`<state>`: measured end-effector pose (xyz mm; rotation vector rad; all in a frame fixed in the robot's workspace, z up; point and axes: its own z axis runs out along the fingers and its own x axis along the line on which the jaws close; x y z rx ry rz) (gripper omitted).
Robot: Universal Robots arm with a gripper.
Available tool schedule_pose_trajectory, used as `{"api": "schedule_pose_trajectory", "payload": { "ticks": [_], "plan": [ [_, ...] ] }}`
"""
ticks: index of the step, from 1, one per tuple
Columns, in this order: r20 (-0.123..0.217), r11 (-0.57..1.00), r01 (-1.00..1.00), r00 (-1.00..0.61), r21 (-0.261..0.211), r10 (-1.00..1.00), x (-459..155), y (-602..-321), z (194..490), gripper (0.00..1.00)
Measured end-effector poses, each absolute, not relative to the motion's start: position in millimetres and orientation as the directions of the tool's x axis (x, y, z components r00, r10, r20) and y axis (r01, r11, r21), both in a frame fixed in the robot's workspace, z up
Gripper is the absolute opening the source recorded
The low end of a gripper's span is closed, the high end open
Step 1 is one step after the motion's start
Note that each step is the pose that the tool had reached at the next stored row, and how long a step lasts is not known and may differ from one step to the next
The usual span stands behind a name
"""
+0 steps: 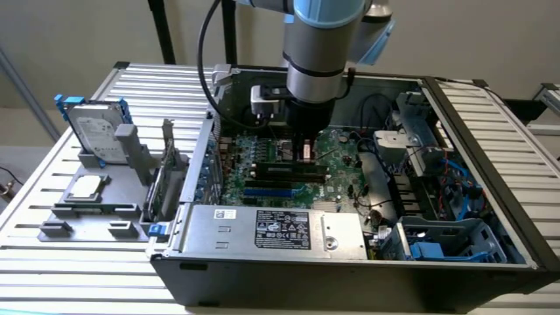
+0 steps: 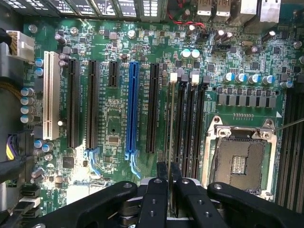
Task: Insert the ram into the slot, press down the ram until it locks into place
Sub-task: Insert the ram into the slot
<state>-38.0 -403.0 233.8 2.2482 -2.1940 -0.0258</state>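
In the wrist view the ram (image 2: 169, 128) shows edge-on as a thin pale line running out from between my fingers (image 2: 159, 194). My gripper (image 2: 169, 183) is shut on it. The ram stands upright along the nearest of several parallel black memory slots (image 2: 180, 123), whose pale end clips (image 2: 174, 76) sit at the far end. I cannot tell whether its lower edge is seated in the slot. In the exterior view my gripper (image 1: 306, 154) reaches straight down into the open computer case, just above the black slots (image 1: 284, 172) on the green motherboard (image 1: 262, 154).
A blue slot (image 2: 132, 109) and long black slots lie beside the memory slots, with the square metal CPU socket (image 2: 240, 161) on the other side. A metal box (image 1: 271, 226) fills the case front. Outside the case stand a grey card (image 1: 166, 157) and a hard drive (image 1: 92, 131).
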Motion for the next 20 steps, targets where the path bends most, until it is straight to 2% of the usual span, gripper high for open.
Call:
{"api": "schedule_pose_trajectory", "payload": {
  "ticks": [20],
  "plan": [
    [-0.012, -0.015, -1.000, 0.015, -0.002, -1.000, -41.3, -401.3, 229.2, 0.14]
  ]
}}
